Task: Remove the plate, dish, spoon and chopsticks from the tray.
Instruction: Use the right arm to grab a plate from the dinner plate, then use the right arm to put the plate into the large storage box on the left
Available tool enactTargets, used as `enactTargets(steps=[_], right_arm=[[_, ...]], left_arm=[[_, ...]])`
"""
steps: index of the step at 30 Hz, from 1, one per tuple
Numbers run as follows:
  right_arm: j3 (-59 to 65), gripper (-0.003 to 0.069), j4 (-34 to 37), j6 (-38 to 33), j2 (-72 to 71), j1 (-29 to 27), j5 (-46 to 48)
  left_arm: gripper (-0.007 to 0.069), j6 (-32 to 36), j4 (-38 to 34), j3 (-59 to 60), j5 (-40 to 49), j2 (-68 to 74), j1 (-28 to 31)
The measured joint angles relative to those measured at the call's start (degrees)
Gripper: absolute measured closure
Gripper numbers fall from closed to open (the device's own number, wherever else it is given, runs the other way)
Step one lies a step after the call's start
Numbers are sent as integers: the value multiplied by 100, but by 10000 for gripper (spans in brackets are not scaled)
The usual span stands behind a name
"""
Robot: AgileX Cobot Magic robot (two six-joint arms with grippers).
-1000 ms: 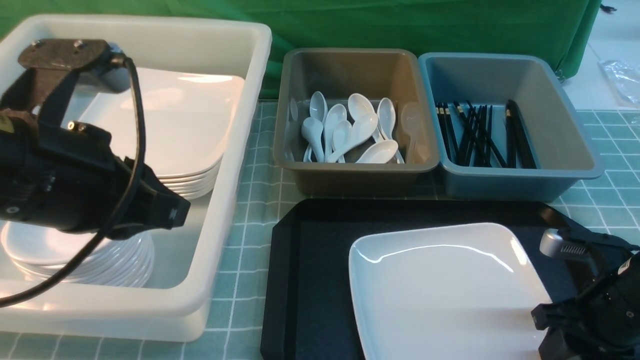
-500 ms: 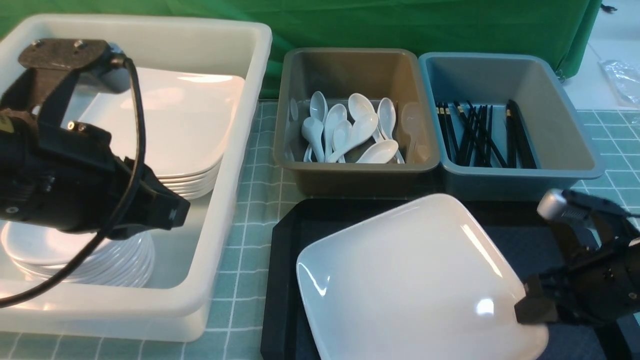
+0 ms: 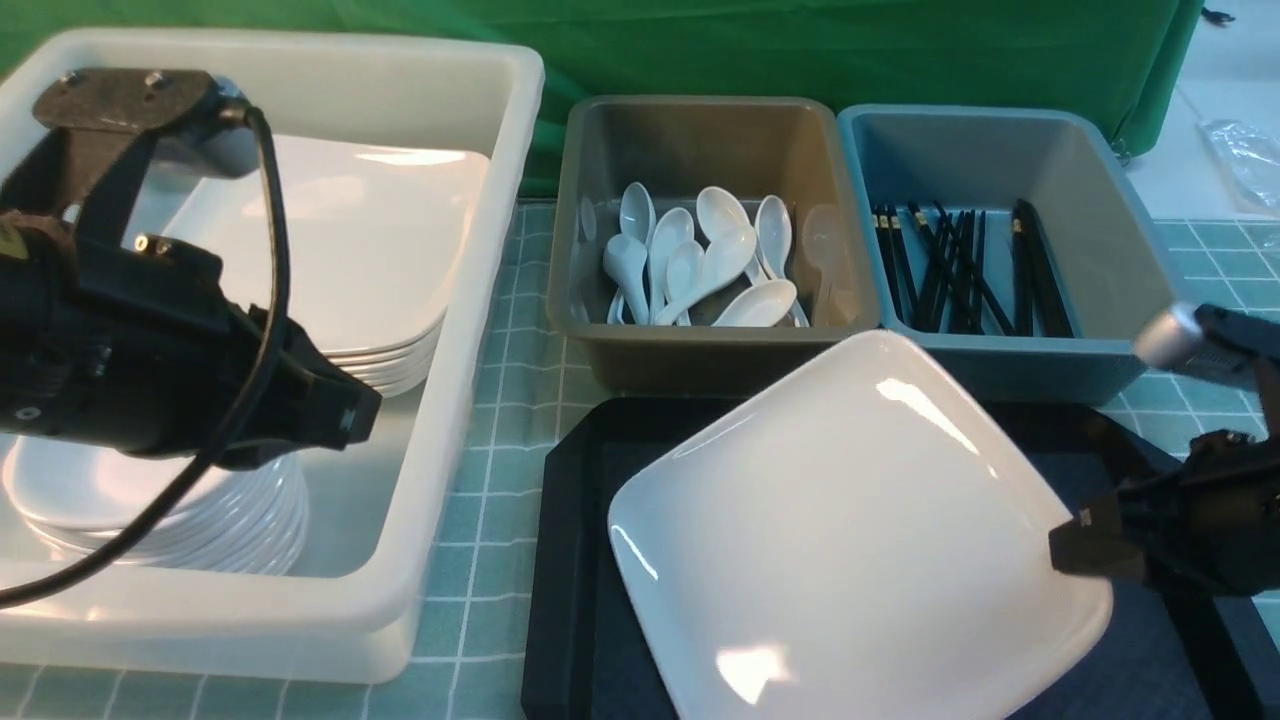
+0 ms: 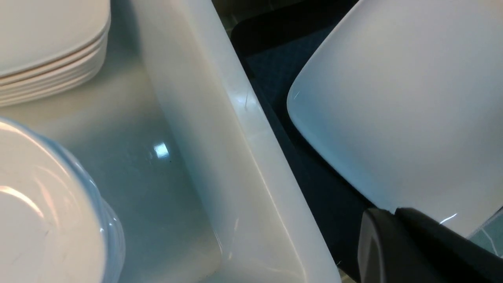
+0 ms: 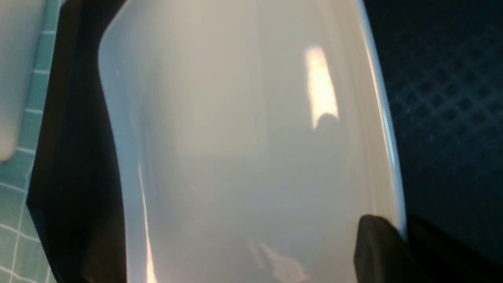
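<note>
The large white plate (image 3: pixel 850 520) hangs tilted above the black tray (image 3: pixel 575 560), its far corner raised in front of the bins. My right gripper (image 3: pixel 1085 545) is shut on the plate's right rim. In the right wrist view one finger lies over the plate (image 5: pixel 243 137) and the other under its edge, at my right gripper (image 5: pixel 397 239). My left gripper (image 3: pixel 345 420) hovers over the white tub, shut and empty. In the left wrist view the left gripper (image 4: pixel 395 212) has its fingers pressed together, with the plate (image 4: pixel 393 98) beyond. No spoon, chopsticks or dish shows on the tray.
The white tub (image 3: pixel 470 330) on the left holds a stack of rectangular plates (image 3: pixel 380 260) and a stack of round dishes (image 3: pixel 200 510). A grey bin (image 3: pixel 590 250) holds several spoons (image 3: pixel 700 265). A blue bin (image 3: pixel 1120 250) holds several chopsticks (image 3: pixel 960 270).
The right gripper closed on the plate's right rim and lifted it off the tray floor. The plate now tilts, turned and shifted left. The left arm barely moved.
</note>
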Motion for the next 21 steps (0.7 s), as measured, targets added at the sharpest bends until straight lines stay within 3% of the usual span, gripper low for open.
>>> enactTargets(steps=[14, 21], right_arm=[[-871, 607, -116, -11, -375, 0, 590], [-1581, 607, -93, 131, -325, 0, 595]], left_arm=[[616, -12, 47, 0, -78, 0, 0], [616, -440, 235, 0, -90, 0, 189]])
